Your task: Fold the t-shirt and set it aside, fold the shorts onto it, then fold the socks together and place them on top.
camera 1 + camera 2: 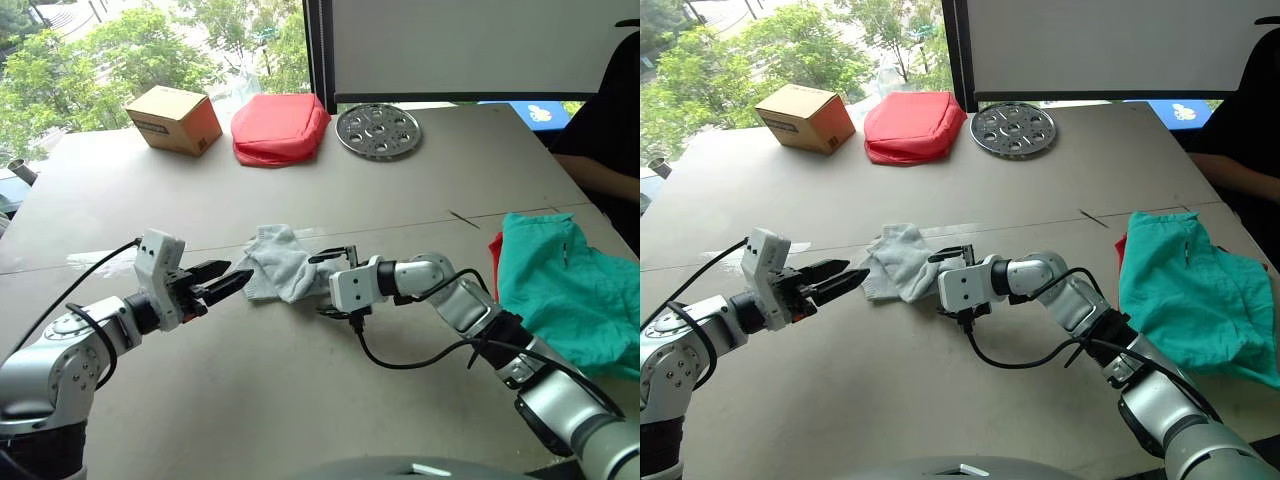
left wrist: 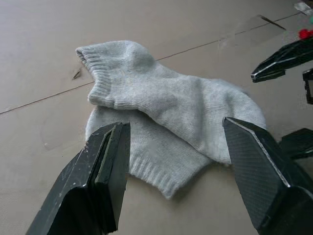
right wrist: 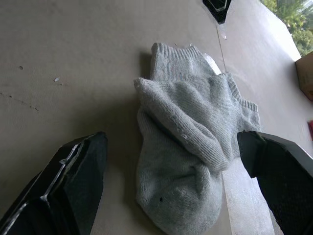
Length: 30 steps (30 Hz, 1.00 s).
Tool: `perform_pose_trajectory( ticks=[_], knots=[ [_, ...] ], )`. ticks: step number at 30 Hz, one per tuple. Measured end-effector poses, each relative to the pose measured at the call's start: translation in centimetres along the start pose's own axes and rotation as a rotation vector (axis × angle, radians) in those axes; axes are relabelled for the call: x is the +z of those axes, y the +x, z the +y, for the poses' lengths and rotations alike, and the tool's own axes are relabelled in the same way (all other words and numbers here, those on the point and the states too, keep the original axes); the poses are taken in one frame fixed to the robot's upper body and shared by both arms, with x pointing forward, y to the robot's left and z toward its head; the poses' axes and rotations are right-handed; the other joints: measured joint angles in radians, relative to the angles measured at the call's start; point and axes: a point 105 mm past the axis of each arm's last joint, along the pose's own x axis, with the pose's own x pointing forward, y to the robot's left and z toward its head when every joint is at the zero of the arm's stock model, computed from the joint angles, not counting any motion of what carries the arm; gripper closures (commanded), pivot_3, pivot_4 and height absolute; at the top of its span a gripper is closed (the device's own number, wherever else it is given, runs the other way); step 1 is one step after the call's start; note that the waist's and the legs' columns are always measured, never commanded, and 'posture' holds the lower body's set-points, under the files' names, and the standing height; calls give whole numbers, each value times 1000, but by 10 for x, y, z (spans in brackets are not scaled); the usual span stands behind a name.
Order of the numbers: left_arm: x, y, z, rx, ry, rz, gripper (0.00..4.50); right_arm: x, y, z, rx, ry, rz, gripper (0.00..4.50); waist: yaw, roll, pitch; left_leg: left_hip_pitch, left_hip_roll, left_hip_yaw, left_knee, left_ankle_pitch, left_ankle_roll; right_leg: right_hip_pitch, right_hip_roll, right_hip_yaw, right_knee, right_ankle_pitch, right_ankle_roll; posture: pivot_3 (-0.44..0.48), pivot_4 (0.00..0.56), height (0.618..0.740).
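The table (image 1: 300, 400) is a broad grey-brown surface set against a window. On its right side the teal shorts (image 1: 565, 285) lie spread in a loose heap, and a thin edge of the red t-shirt (image 1: 495, 250) peeks out from under their left border. A person's dark sleeve (image 1: 610, 110) shows at the far right edge of the table.

Along the far side sit three things in a row: a salmon-red cushion (image 1: 280, 128) in the middle, a round perforated metal disc (image 1: 378, 130) just to its right, and a closed cardboard box (image 1: 175, 119) to its left; what the box holds cannot be seen.

The grey socks (image 1: 283, 263) lie in the middle of the table, one crossed over the other, cuffs splayed apart. The left hand (image 1: 225, 281) points at them from the left, its fingers spread and touching nothing. The right hand (image 1: 331, 268) faces them from the right, just beside the toe end, its fingers likewise spread wide and empty.
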Motion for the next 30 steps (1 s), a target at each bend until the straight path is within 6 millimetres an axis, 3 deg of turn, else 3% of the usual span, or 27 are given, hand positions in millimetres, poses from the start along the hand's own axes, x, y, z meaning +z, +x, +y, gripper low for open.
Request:
perform_pose_trajectory(
  ticks=[3, 9, 14, 18, 19, 26, 30],
  knots=[
    [-6, -18, -10, -23, 66, -31, 1250, 6, 8, -3, 3, -19, -20, 0, -2, 0, 0, 1, 1, 1, -2, 0, 0, 0, 1, 1, 0, 0, -1, 0, 150, 740],
    [-17, -36, -20, -135, 163, -50, 1250, 7, 21, -3, 14, -7, -25, 0, 7, 0, 0, 2, 1, 3, -2, -2, 4, 0, 2, 2, -1, -1, -5, 0, 150, 740],
    [-23, -43, -13, -92, 192, -50, 1190, 0, 27, -4, 13, -11, 5, 2240, 2, 0, 0, 4, 3, 5, -4, -2, 4, 0, 5, 5, -1, 0, -6, 0, 150, 740],
    [-32, -47, -12, -75, 177, -46, 1190, -1, 27, -2, 22, -6, 2, 4276, -2, -1, 0, 5, 5, 8, -6, -2, 4, -1, 6, 9, -1, 0, -7, 0, 150, 740],
    [-34, -48, -11, -70, 175, -48, 1190, 2, 26, -3, 26, -5, -10, 4432, -3, -1, 0, 5, 6, 9, -6, -3, 4, -1, 7, 10, -1, 0, -7, 0, 150, 740],
    [-52, -54, -6, -39, 131, -70, 1190, 34, 19, -11, 16, 128, -169, 4432, -3, -1, 0, 7, 8, 13, -7, -3, 5, -1, 10, 14, -2, 0, -8, 0, 150, 740],
    [-60, -50, -7, -48, 117, -75, 1190, 30, 8, -16, 11, 156, -167, 4432, 0, -1, 0, 8, 9, 14, -7, -3, 5, -1, 10, 15, -2, 1, -8, 0, 150, 740]
  ],
)
